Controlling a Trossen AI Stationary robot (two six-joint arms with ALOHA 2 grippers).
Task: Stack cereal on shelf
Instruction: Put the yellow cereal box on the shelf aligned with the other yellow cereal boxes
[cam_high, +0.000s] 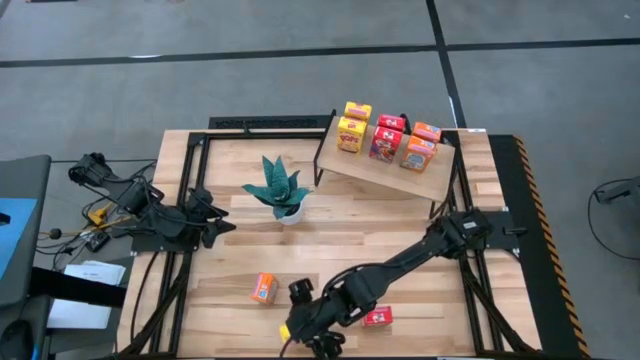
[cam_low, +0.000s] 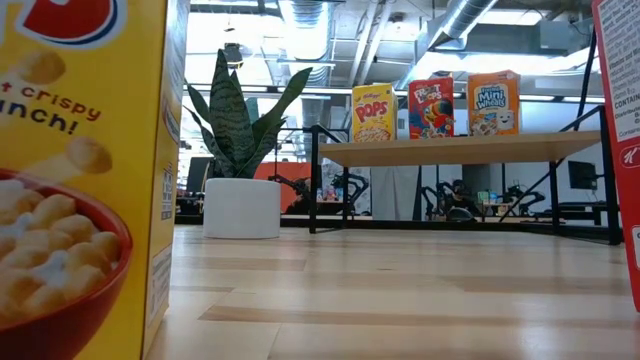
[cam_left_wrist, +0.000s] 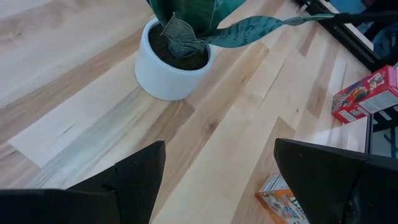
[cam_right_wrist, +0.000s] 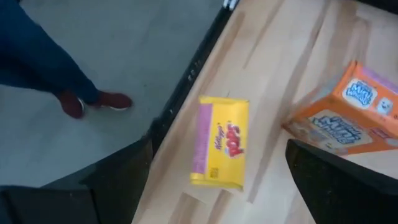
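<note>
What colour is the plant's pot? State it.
White pot; the left wrist view shows it best.

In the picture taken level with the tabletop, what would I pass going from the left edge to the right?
Huge yellow cardboard cereal box up close → green spiky plant in a white pot → on the light-wood shelf: yellow Pops box → red box → orange Mini-Wheats box → red box edge.

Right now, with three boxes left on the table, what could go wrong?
The yellow box stands upright beside the table edge; the right gripper, jaws open, could push it off. The orange box stands close by and might be knocked over.
</note>
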